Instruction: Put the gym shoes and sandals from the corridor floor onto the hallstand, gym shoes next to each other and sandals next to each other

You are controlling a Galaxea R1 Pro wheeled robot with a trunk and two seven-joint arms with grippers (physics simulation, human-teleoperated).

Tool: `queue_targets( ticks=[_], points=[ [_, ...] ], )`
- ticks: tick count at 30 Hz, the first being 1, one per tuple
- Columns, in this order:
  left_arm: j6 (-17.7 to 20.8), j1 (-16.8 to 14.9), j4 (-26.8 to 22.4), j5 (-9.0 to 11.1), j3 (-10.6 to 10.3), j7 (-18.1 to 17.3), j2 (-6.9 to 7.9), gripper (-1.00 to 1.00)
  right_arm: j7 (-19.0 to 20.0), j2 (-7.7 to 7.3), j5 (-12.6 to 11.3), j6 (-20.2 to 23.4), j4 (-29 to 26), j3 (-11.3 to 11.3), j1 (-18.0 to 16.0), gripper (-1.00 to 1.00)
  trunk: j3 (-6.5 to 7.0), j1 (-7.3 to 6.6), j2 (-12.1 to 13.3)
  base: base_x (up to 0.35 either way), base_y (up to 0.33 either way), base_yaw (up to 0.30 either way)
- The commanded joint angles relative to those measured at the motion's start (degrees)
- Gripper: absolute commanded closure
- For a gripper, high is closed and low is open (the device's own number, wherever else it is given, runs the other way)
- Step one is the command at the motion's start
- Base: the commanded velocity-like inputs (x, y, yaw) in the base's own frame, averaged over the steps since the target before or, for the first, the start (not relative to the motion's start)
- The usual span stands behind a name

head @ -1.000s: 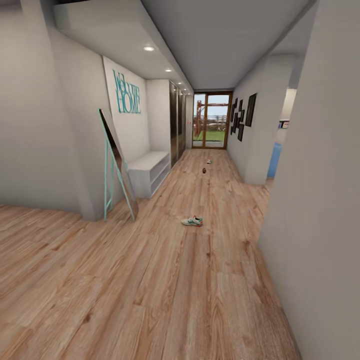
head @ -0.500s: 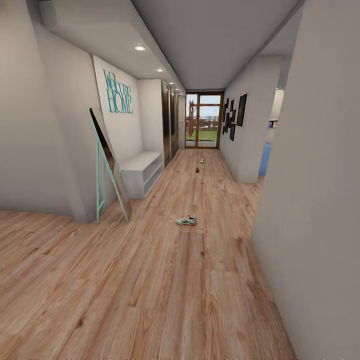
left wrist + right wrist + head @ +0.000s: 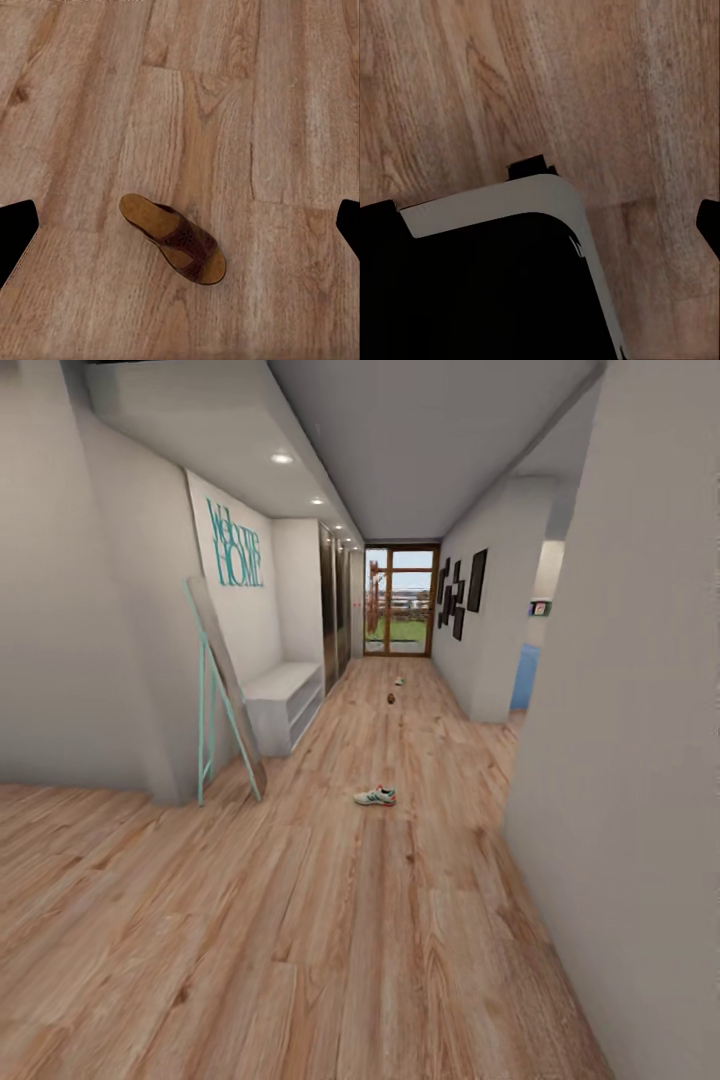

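Brown sandal (image 3: 174, 239), lower centre of left wrist view, flat on corridor floor (image 3: 292, 112). Left gripper (image 3: 180, 225) fingers spread wide, empty. Right jaws: cannot tell. Advice: descend centred over strap, then close.

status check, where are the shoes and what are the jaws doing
Both grippers open, empty. One sandal lies on the corridor floor below the left gripper; gym shoe mid-corridor ahead, nothing blocking the way to it.
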Motion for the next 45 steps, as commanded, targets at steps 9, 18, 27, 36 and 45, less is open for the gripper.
queue_targets(
  ticks=[9,18,27,36,45],
  points=[
    [-0.18,-0.04,0.05,0.38,0.02,-0.01,-0.01,-1.00,-0.04,0.02,-0.05,-0.10,-0.08,-0.11,0.02,-1.00,-0.04,0.00,-0.03,-0.007,0.311,-0.253],
    [-0.18,-0.05,0.05,0.39,-0.01,-0.02,-0.01,-1.00,-0.04,0.01,-0.05,-0.10,-0.08,-0.11,0.02,-1.00,-0.04,0.00,-0.03,0.000,0.313,-0.264],
    [-0.18,-0.06,0.05,0.38,-0.01,-0.01,-0.01,-1.00,-0.04,0.00,-0.05,-0.10,-0.08,-0.11,0.02,-1.00,-0.04,0.00,-0.03,0.000,0.306,-0.265],
    [-0.18,-0.04,0.05,0.37,-0.01,-0.01,-0.01,-1.00,-0.04,-0.02,-0.05,-0.10,-0.08,-0.11,0.02,-1.00,-0.04,0.00,-0.03,0.000,0.068,-0.264],
    [-0.18,-0.04,0.05,0.30,-0.01,-0.01,-0.01,-1.00,-0.04,-0.02,-0.05,-0.10,-0.09,-0.11,0.02,-1.00,-0.04,0.00,-0.03,0.000,0.002,-0.265]
  ],
)
